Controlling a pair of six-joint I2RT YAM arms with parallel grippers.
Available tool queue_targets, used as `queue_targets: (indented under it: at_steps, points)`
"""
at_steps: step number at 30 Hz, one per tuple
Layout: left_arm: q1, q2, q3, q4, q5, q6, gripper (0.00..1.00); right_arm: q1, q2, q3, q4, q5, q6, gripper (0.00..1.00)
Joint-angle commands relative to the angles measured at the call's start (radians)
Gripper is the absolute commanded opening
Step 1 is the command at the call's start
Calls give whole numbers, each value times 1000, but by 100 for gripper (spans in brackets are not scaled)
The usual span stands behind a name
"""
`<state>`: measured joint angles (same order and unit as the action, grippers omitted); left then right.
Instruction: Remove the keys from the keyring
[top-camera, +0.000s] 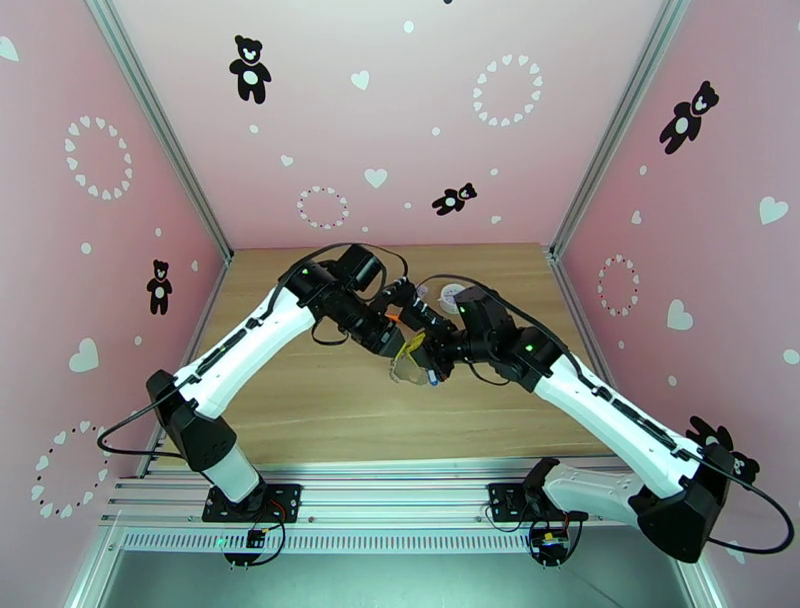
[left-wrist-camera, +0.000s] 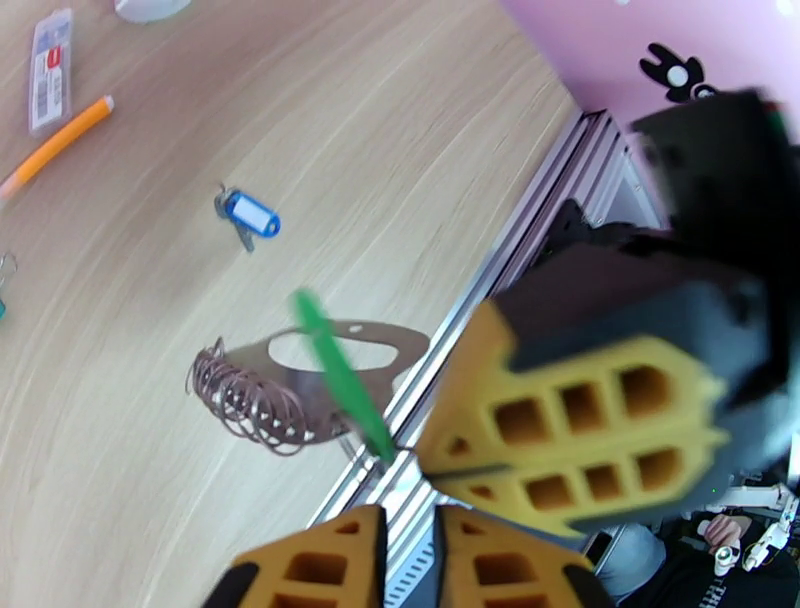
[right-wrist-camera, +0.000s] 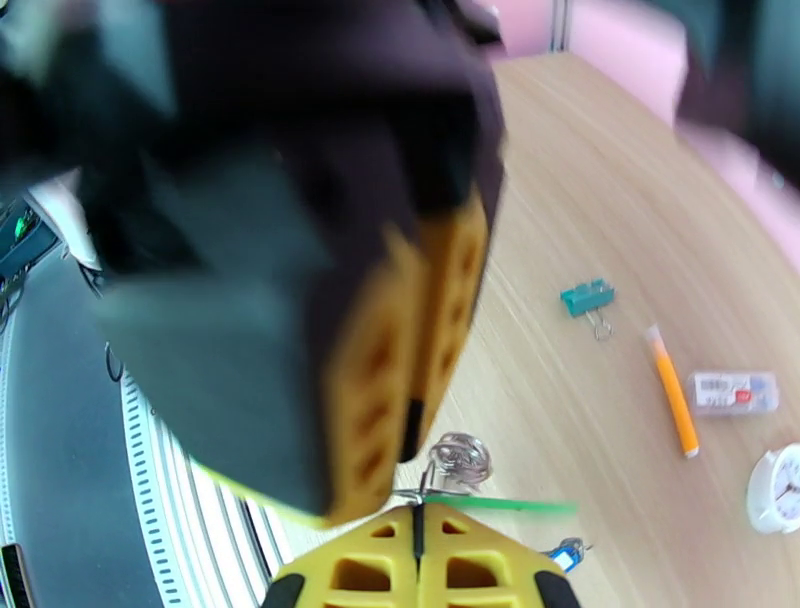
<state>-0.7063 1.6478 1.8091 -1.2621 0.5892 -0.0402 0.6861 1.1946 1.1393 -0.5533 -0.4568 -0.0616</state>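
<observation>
The blue key (left-wrist-camera: 250, 215) lies flat on the wooden table (left-wrist-camera: 400, 120), apart from both grippers, and also shows as a blue key (right-wrist-camera: 565, 550) and a blue key (top-camera: 432, 378). The green key (left-wrist-camera: 340, 375) hangs edge-on above the table, its lower end at the tips of my right gripper (right-wrist-camera: 420, 515), which is shut on it. The green key (right-wrist-camera: 500, 505) sticks out sideways from those tips. Beside it is the keyring (left-wrist-camera: 250, 400), a coil of wire loops, seen again as the keyring (right-wrist-camera: 460, 460). My left gripper (left-wrist-camera: 410, 565) faces the right one, slightly open with nothing in it.
An orange pen (right-wrist-camera: 672, 390), a small clear case (right-wrist-camera: 732, 392), a teal binder clip (right-wrist-camera: 588, 298) and a white clock (right-wrist-camera: 775, 490) lie farther out on the table. The metal rail (left-wrist-camera: 530, 240) of the table's near edge runs just below the grippers.
</observation>
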Motion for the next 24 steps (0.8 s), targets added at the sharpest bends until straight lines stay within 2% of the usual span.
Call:
queue_targets:
  at_steps: [1,6,10,13,16,18,22,24]
  points:
    - [10,-115,-51,103,53,-22,27,-24,1,29,-1,-46,57,0]
    - [8,-287,-279,379,20,1,30,-68,3,63,-34,-110,94,0]
    - [-5,-445,-521,669,-74,99,43,-91,-9,78,-30,-154,144,0]
    - [-11,-555,-715,940,-143,144,48,-100,-7,98,-31,-176,178,0]
    - [-14,-605,-828,1111,-147,212,54,-103,-12,108,-27,-192,203,0]
    - [-16,-597,-868,1174,-139,252,57,-103,-17,112,-24,-202,213,0]
    - [-18,-533,-858,1188,-114,294,58,-104,-30,120,-22,-214,233,0]
    - [-21,-509,-852,1217,-63,305,59,-105,-35,120,-10,-227,241,0]
